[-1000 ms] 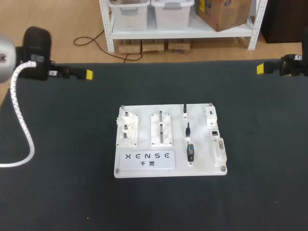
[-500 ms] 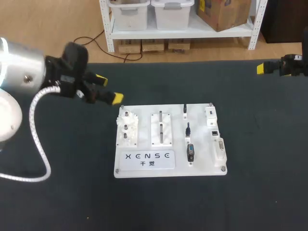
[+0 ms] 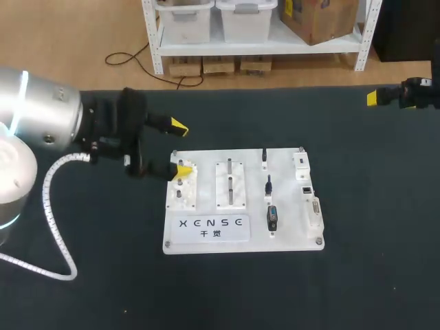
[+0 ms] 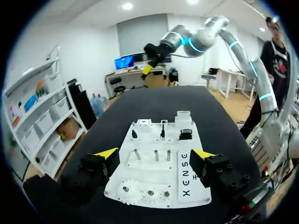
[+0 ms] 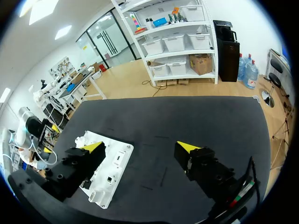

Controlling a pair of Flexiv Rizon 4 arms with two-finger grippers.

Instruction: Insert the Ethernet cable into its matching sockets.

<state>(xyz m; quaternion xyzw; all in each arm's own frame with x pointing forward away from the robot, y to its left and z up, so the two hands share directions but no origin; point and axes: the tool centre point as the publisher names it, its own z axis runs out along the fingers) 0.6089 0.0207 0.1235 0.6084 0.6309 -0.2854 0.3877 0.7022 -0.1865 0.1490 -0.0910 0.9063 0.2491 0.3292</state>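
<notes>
At table centre: white board (image 3: 244, 199) lying flat on the black table (image 3: 378, 289), with a label strip along its near edge.
Board, left column: white gear block (image 3: 182, 187) with small gears on upright pins.
Board, middle column: slotted block (image 3: 229, 184) carrying three upright pegs.
Cable parts: row of three dark plugs (image 3: 268, 185) just right of the slotted block, running from the rear edge towards the near edge, each seated on the board. They are too small to tell which one belongs to the Ethernet cable.
Sockets: right column of the board, with a white block at the rear, a small dark socket (image 3: 306, 188) beside the middle plug and a long pale connector (image 3: 314, 212) nearer the front. No plug sits in the dark socket as far as can be seen.
Left gripper (image 3: 181, 148): over the board's left rear corner. One yellow tip is above the gear block and the other is beyond the rear edge, above the table. Fingers stand wide apart with nothing held. The wrist view looks along the board between the two fingers, gear block nearest. There is no contact with the board.
Right gripper (image 5: 140, 147): at the table's right rear edge in the head view, well apart from the board. Fingers are spread, nothing is gripped, and table and part of the board show between them. The board lies ahead of it and off to one side.
Plugs and grippers: apart, with neither gripper touching any plug.
</notes>
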